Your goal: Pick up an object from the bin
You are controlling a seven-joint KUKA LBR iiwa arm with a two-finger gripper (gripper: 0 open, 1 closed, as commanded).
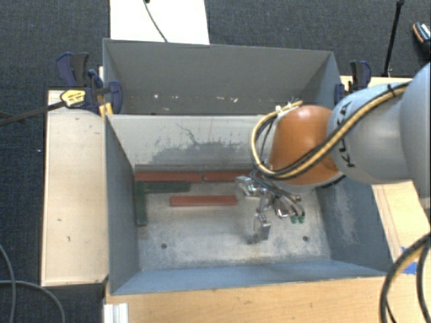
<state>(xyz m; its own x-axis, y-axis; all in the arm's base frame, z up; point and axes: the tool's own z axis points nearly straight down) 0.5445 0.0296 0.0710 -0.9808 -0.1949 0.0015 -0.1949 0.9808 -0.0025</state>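
The bin (202, 79) is showing as matt grey sheet metal. Its walls are looking smooth, while its floor is looking scuffed and speckled, with a darker rubbed patch on the back slope. The long reddish-brown bar (182, 176) and the shorter reddish-brown bar (202, 200) are looking matt and flat; whether they are wood or plastic cannot be told. The dark green bar (140, 204) is looking equally dull. The gripper (259, 233) is glinting like bare metal. The orange cover (300, 143) is shining glossy and smooth, the arm (384, 140) is wearing a smooth satin grey shell, and the cables (323, 157) are looking rubber-sheathed.
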